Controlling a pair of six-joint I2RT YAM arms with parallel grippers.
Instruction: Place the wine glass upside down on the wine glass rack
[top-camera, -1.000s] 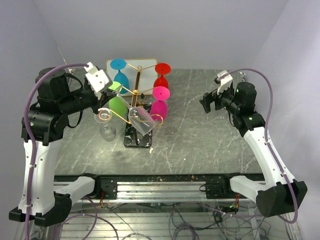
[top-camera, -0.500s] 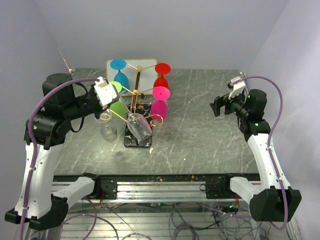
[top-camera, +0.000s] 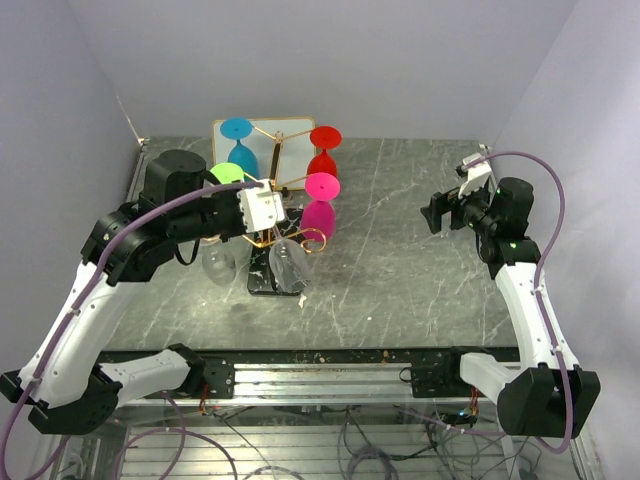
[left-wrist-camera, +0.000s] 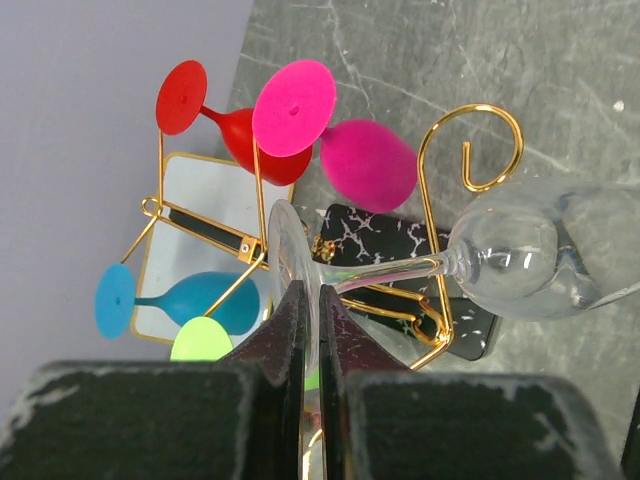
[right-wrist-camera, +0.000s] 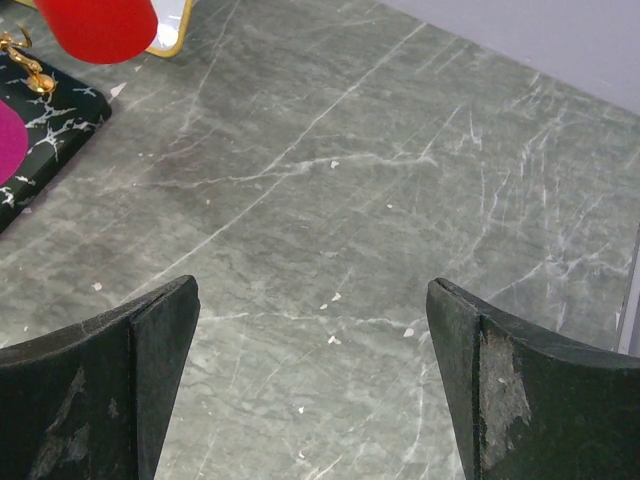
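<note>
Left gripper (left-wrist-camera: 310, 305) now at rack (left-wrist-camera: 375, 238) — clamped on wine glass (left-wrist-camera: 515, 262) foot, bowl ahead

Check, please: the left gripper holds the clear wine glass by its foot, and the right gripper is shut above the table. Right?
No: the right gripper is open above the table, as the right wrist view shows. The left gripper does hold the clear wine glass by its foot.

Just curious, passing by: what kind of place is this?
Probably a robotics test booth: plain lilac walls, two white-and-black robot arms on a metal rail, tangled cables beneath the grey marble-look table.
</note>
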